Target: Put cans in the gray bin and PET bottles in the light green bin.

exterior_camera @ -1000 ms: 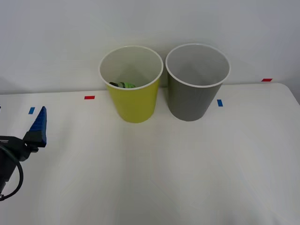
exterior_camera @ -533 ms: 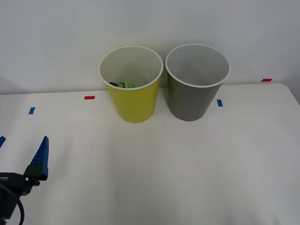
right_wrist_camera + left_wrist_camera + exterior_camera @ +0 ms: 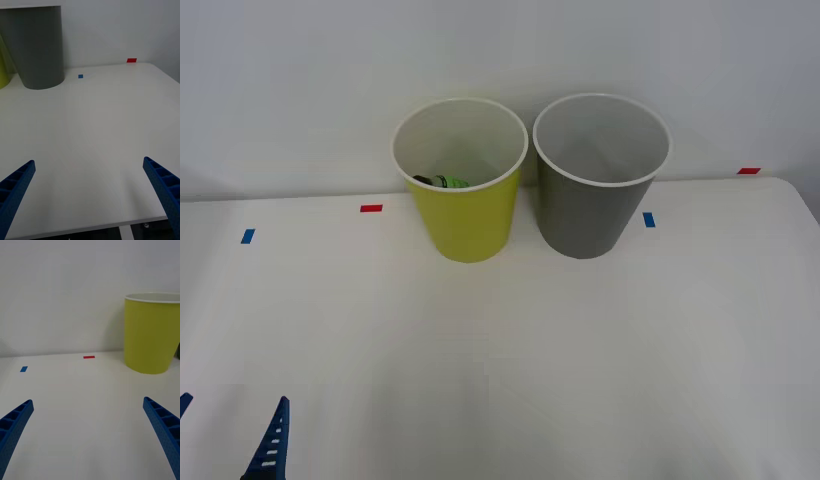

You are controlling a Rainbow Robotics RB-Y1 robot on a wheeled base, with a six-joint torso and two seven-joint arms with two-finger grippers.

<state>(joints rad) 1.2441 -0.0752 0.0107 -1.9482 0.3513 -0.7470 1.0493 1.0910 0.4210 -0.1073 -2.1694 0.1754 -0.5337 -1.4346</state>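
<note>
Your bottle (image 3: 446,182) lies at the bottom of the yellow-green bin (image 3: 468,222), showing a bright green label and a black cap; the dark gray bin (image 3: 588,208) stands just beside it on the white table (image 3: 580,340). Your left gripper (image 3: 90,444) hovers at the table's near left corner, fingers apart. Your right gripper (image 3: 90,198) is also spread, low over the near right edge.

- white table (image 3: 580,360)
- light green bin (image 3: 468,215) and gray bin (image 3: 588,210) stand side by side at the back
- small red and blue tape marks (image 3: 371,208) near them
</note>
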